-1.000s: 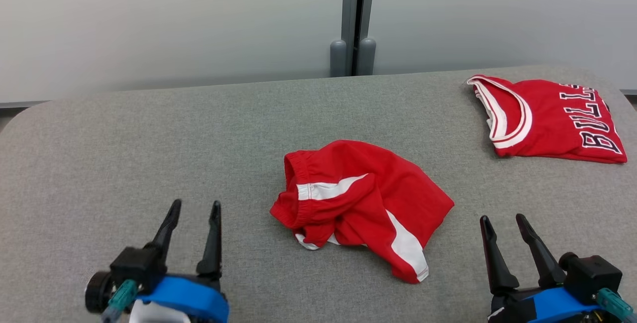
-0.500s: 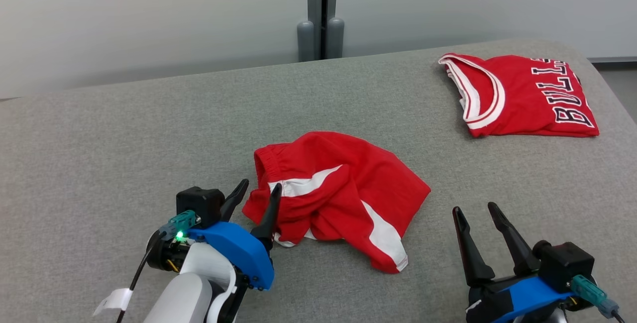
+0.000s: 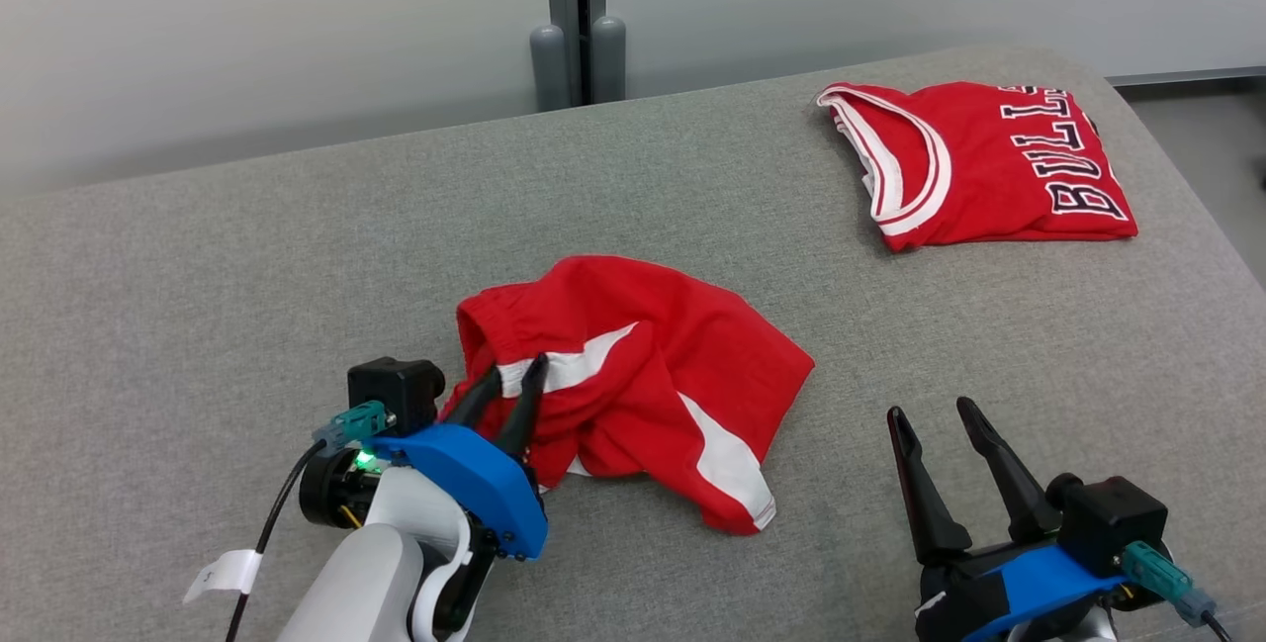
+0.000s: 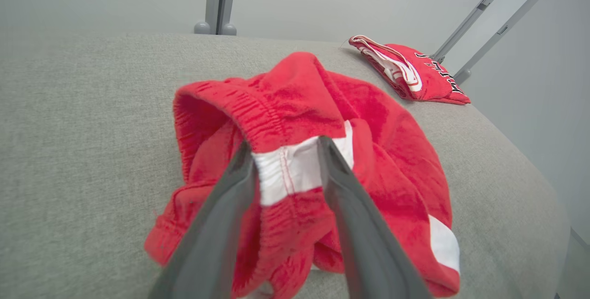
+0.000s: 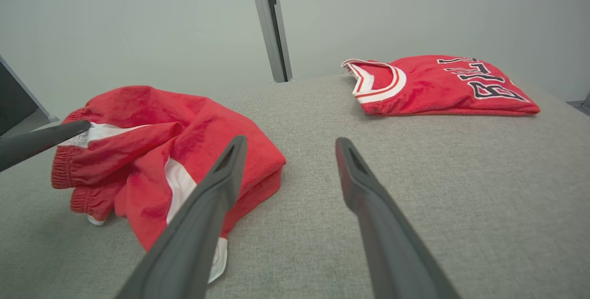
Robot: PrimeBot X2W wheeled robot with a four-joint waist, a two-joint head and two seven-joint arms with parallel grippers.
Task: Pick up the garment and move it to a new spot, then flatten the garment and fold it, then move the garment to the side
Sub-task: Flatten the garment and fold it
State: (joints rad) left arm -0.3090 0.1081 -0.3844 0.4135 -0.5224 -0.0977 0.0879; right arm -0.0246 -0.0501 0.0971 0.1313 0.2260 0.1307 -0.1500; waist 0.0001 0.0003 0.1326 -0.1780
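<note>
The garment (image 3: 643, 375), crumpled red shorts with white side stripes, lies mid-table. It also shows in the left wrist view (image 4: 295, 105) and the right wrist view (image 5: 152, 128). My left gripper (image 3: 514, 370) is at its left end, fingers straddling the elastic waistband at the white stripe (image 4: 284, 144), jaws still apart with the fabric between them. One left finger (image 5: 46, 137) reaches in against the waistband. My right gripper (image 3: 930, 411) stands open above the table, right of the shorts and clear of them (image 5: 290, 141).
A folded red jersey (image 3: 989, 162) with white trim and black letters lies at the far right of the grey padded table (image 3: 247, 256). Behind the table is a pale wall with a grey post (image 3: 579, 19). The table's right edge drops to the floor.
The camera has swung, shifting the whole picture left. My left gripper has gone forward from the bare table to the shorts' waistband and its jaws have narrowed around it. The right gripper stays open.
</note>
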